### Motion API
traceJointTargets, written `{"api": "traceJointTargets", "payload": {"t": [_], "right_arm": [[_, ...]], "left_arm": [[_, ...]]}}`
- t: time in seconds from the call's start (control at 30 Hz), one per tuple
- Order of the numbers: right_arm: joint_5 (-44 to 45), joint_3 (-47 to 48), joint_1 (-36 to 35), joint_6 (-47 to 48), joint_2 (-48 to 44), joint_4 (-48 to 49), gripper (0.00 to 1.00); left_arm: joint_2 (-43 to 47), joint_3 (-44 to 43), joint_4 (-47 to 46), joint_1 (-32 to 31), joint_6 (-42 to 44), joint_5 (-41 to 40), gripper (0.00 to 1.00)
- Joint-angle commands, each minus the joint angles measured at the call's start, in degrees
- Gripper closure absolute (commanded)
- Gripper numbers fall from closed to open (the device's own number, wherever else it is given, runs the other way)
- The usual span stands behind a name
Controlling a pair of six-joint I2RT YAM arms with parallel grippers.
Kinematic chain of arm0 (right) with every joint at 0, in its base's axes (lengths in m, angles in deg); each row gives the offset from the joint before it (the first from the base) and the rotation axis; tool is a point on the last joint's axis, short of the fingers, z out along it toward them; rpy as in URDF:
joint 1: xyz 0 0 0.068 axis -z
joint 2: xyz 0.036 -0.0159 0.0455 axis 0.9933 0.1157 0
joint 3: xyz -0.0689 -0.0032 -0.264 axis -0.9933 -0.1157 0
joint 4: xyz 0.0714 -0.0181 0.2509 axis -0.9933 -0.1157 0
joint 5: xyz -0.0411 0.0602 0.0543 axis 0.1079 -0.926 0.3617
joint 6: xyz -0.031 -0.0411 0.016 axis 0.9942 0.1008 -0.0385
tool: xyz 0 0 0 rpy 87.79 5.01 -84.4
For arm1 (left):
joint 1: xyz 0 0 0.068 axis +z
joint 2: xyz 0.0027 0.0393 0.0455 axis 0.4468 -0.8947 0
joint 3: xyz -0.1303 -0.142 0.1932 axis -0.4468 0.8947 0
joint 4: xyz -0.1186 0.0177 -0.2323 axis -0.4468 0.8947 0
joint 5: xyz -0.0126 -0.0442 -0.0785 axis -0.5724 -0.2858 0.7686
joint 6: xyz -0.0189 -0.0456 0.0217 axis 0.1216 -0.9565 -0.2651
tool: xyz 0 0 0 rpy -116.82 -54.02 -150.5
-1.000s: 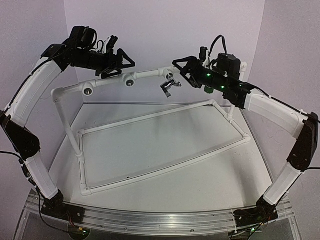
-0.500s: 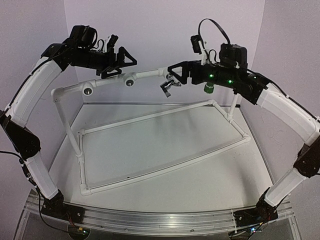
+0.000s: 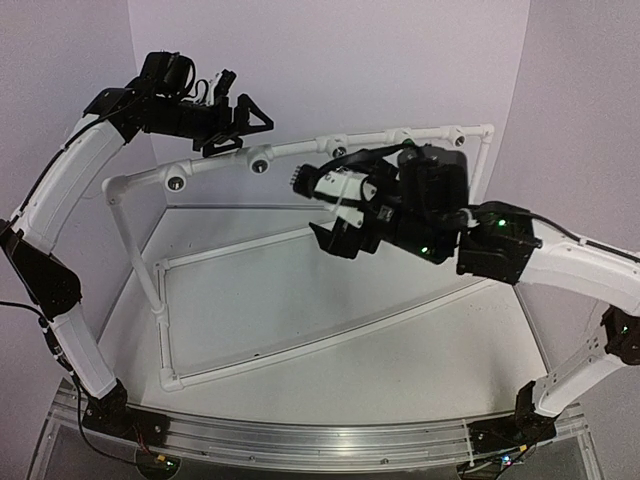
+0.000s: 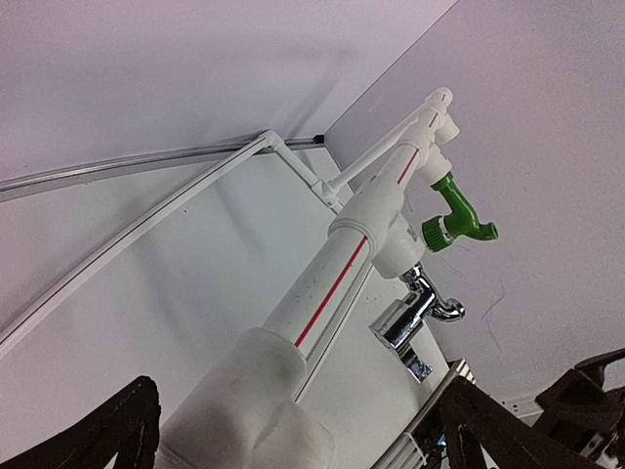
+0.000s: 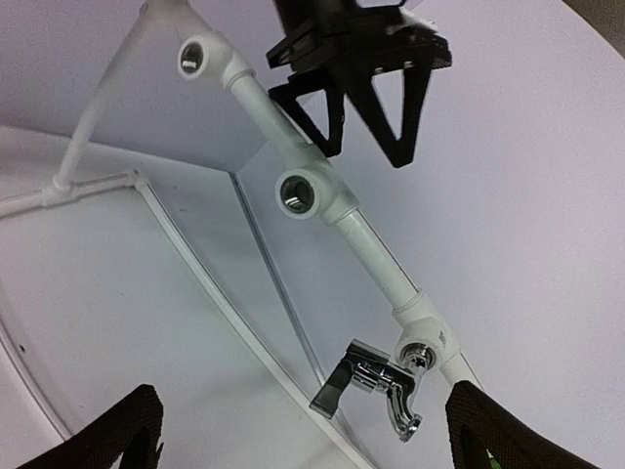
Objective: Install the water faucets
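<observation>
Along the white plastic pipe rail (image 3: pixel 290 150) that tops the pipe frame, five white tee fittings act as sockets. The two toward the rail's left end, one (image 3: pixel 177 181) beside the corner and one (image 3: pixel 259 162) further along, show round dark holes facing forward. The next fitting along the rail holds the shiny chrome metal faucet (image 5: pixel 376 381), seated in the socket with its lever handle sticking out sideways and its spout curving down below the rail. The fitting second from the rail's right end holds the bright green plastic faucet (image 4: pixel 454 215), which hangs off the rail just beyond the chrome one. The left gripper (image 3: pixel 237 125) hovers just above the rail between the two left hollow fittings, its black fingers spread wide with the rail running between them, clamping nothing. The right gripper (image 3: pixel 330 210) hangs in front of the rail, near the chrome faucet, jaws spread wide and empty, above the white table (image 3: pixel 400 360).
</observation>
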Motion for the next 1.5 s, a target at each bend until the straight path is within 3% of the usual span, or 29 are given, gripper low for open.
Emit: {"api": "traceJointTargets", "payload": {"t": [0.0,0.3,0.9,1.0,1.13,1.47], "right_arm": [[17.12,-1.97,-0.91,13.60,4.80,11.13,0.02],[25.11,-7.12,-0.90,26.14,9.89,30.49,0.02],[22.59,-3.58,5.32,33.84,18.74,45.39,0.14],[22.74,-1.76,6.31,32.07,19.47,45.59,0.19],[22.98,0.31,6.55,27.24,19.19,43.89,0.34],[22.63,8.51,7.17,2.89,17.74,26.85,0.51]], "left_arm": [[1.03,2.22,1.81,0.00,-0.96,-0.61,0.00],[2.92,5.39,0.34,0.00,-0.86,0.35,0.00],[5.24,7.86,-0.86,0.02,-0.61,0.58,0.00],[5.56,8.37,-1.07,0.00,-0.67,0.66,0.00],[5.94,9.34,-1.87,0.09,-0.73,0.82,0.00],[5.00,8.82,-1.69,0.22,-0.67,0.99,0.00]]}}
